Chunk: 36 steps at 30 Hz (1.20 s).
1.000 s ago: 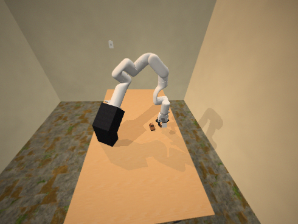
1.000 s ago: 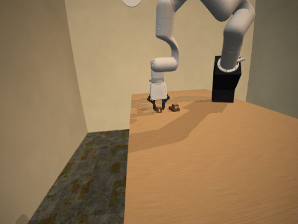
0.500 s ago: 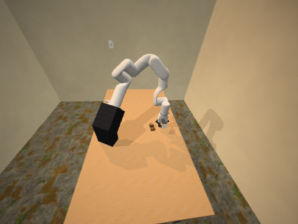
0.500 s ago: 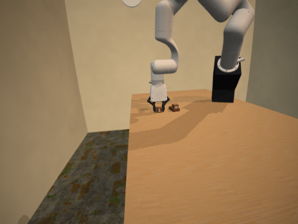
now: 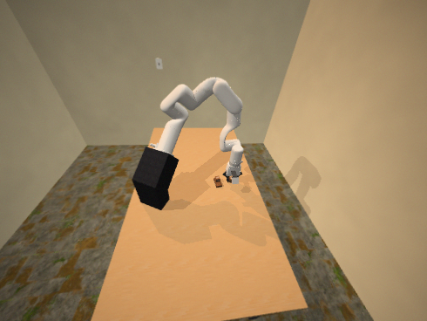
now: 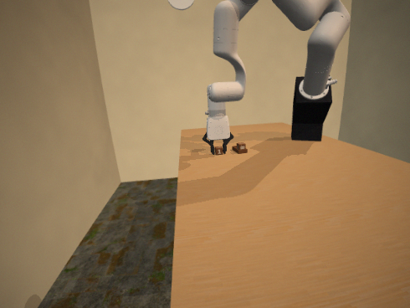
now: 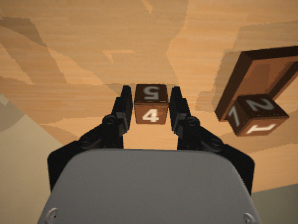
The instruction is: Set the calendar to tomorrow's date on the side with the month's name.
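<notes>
Cube point(image 6: 218, 151) point(image 7: 151, 104) between fingers point(image 6: 225, 148), tray point(image 6: 240, 150) point(image 7: 239, 80) near

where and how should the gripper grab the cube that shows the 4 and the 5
Best, I think, is to close the gripper from above on the plain side walls of the cube, left and right of its 4 and 5: it sits squarely between the open fingers, with a narrow gap at each side.
</notes>
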### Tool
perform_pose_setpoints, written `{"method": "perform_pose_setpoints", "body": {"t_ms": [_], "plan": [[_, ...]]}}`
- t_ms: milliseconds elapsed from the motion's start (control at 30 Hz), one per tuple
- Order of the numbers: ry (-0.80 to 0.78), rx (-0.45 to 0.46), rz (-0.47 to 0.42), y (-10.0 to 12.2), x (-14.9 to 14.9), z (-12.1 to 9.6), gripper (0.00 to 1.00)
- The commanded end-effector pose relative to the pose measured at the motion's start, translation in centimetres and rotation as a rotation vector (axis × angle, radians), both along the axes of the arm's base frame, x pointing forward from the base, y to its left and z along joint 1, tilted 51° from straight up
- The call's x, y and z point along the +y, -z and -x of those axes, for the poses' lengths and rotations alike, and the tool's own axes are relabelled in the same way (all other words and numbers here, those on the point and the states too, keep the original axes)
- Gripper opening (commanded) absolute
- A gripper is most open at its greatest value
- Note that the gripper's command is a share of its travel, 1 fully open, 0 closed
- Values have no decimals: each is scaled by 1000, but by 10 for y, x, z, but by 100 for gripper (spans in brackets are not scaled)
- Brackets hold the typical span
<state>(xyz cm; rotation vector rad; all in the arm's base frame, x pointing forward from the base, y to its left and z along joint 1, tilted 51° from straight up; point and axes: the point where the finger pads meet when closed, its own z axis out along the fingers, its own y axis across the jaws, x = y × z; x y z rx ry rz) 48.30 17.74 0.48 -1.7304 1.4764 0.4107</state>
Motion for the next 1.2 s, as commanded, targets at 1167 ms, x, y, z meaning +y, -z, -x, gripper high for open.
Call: {"method": "perform_pose_setpoints", "body": {"t_ms": [1167], "plan": [[3, -1, 1, 0, -2, -1, 29]]}}
